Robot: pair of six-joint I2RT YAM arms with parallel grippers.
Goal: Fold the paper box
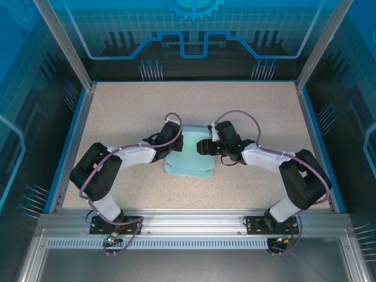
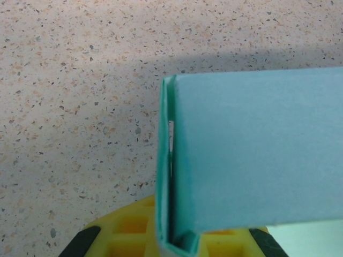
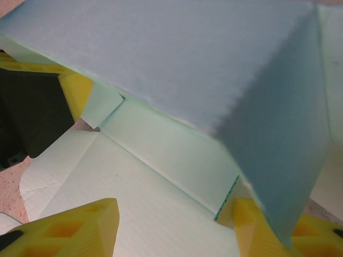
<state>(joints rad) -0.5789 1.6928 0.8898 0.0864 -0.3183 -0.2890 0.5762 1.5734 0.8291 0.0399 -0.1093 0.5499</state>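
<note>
- Yellow fingers (image 2: 134, 230) of the left pincer (image 2: 177, 243) are clamped narrow on a doubled wall of the box (image 2: 257, 150); the card is pinched edge-on.
- The right pincer (image 3: 166, 225) is seen about half-wide, astride the base panel under a raised flap. Nothing is clamped between its fingers as far as can be told.
- The box (image 1: 191, 161) is sat mid-desk (image 1: 117, 106), between the left pincer (image 1: 170, 144) and right pincer (image 1: 205, 147). Its base is flat and the near flaps are not yet folded.
- Step judged: a side wall is being stood up and tucked.
- To be done well:
  - The left clamp should be held firm at the crease so the sheet is not dragged across the desk.
  - The flap should be pushed low, close to the score line and square to it.
  - Mid-panel pressure should be avoided, since thin card is likely to buckle.
  - The tab should be lined up before release.
- Containers: the box alone, and it is not yet formed, with more than one wall or flap raised and the rest flat. Nothing is seen lying on the visible base panels.
</note>
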